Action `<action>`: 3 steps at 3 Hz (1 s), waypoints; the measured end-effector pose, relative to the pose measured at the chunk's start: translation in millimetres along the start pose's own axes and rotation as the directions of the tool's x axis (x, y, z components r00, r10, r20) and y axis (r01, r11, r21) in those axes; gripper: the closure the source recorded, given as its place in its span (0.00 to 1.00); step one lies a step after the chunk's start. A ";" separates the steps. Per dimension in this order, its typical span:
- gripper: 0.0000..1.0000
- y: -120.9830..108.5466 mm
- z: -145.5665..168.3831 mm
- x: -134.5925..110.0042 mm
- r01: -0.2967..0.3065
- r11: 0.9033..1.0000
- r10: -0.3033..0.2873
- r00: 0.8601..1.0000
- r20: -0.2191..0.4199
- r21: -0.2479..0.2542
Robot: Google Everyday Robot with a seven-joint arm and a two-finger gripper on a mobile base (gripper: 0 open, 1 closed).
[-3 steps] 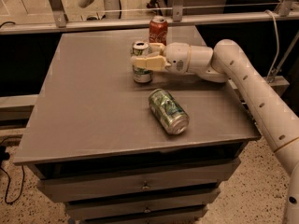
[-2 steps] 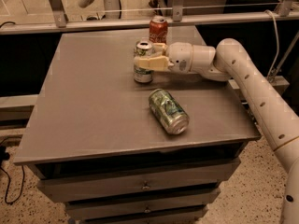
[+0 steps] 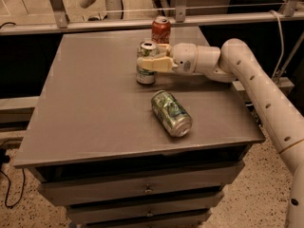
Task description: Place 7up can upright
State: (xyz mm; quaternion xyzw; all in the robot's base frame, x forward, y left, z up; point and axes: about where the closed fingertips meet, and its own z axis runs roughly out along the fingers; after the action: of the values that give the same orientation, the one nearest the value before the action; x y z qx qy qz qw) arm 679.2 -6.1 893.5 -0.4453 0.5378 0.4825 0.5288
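Note:
The 7up can [image 3: 146, 71], pale silver-white with green markings, stands upright on the grey table [image 3: 90, 103] at its far middle. My gripper [image 3: 151, 63] reaches in from the right and is opening around the can's upper half, one cream finger [image 3: 153, 65] across its front. The can's base appears to rest on the table top.
A darker green patterned can [image 3: 171, 113] lies on its side in front of the 7up can, nearer the front right. A red cola can [image 3: 161, 30] stands upright just behind the gripper at the far edge. A metal rail [image 3: 95, 23] runs behind the table. Drawers [image 3: 142, 189] sit below.
The gripper and the 7up can have shifted very slightly to the right. The can stays upright in the opening gripper. The other cans have not moved.

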 end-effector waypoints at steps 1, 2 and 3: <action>0.13 0.0 -0.1 -0.4 0.000 1.000 0.000 1.000 0.000 0.000; 0.00 2.7 -12.9 4.0 0.017 1.000 -0.017 0.999 -0.043 0.013; 0.00 5.2 -27.4 5.2 0.036 0.999 -0.034 0.996 -0.079 0.031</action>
State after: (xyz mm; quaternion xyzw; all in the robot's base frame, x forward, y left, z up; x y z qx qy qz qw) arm 670.1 -32.3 887.8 -0.4646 0.5581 0.4464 0.5229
